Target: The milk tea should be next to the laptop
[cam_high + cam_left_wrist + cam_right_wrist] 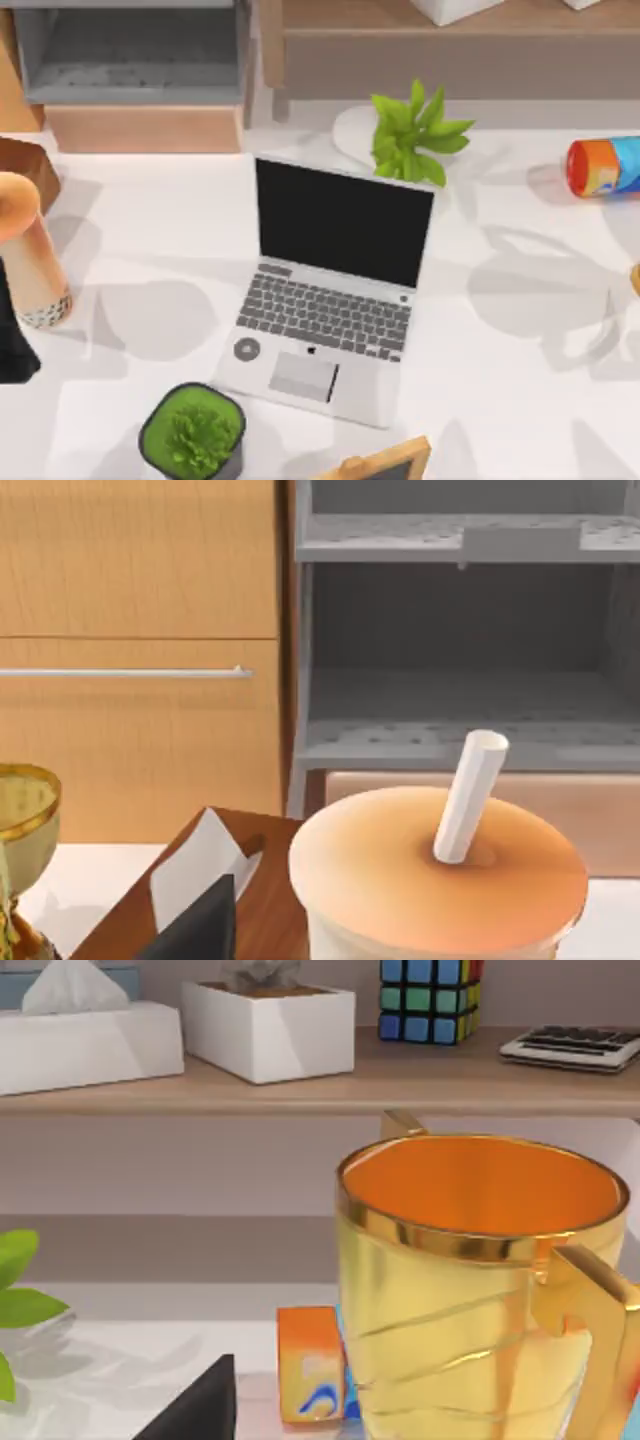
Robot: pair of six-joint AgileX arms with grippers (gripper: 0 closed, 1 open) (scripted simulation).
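Beige-pink milk tea [30, 250], tan-orange lid, white straw [468, 795].

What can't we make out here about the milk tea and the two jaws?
- Milk tea, top view: its left side is cut off by the picture's left edge.
- Milk tea, left wrist view: cup body below the lid is cut by the bottom edge.
- Left gripper, top view: a dark shape at the left edge; jaws unreadable.
- Right gripper: one dark finger; state unclear.
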